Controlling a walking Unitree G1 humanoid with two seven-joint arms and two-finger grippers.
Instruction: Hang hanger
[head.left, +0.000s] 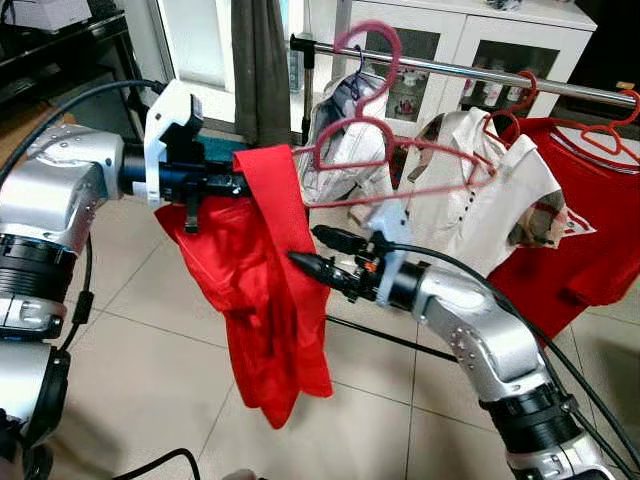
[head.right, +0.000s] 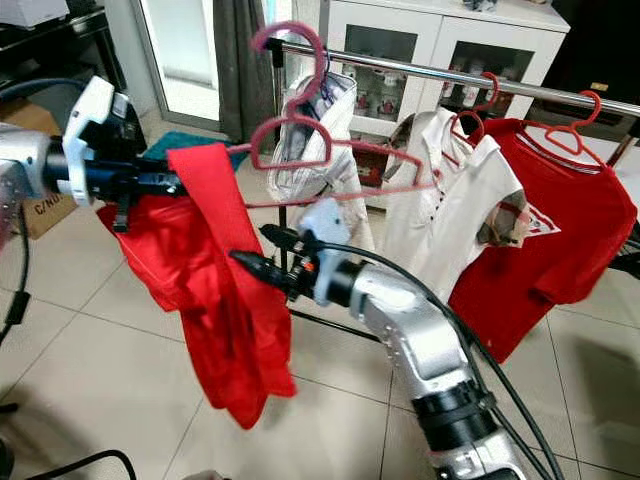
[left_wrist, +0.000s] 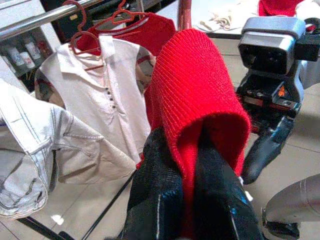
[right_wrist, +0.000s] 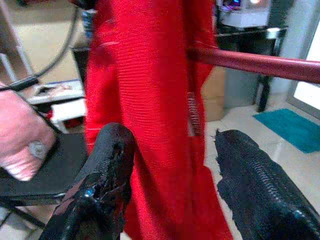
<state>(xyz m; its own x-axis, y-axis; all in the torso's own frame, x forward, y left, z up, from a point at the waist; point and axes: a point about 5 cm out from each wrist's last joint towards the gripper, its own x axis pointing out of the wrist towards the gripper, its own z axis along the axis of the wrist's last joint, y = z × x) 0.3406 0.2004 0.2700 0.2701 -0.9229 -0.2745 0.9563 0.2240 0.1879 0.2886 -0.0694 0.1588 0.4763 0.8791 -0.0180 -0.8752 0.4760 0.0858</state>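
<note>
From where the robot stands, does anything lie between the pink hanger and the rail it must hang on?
Nothing visible does. The pink hanger, carrying the red garment held by the left gripper, has its hook short of the rail.

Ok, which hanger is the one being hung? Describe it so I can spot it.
Find the metal rail running across the clothes. At its left end, a pink hanger has its hook in front of the rail. Unlike the red hangers carrying shirts, it has a red cloth over one arm, where the left gripper is.
</note>
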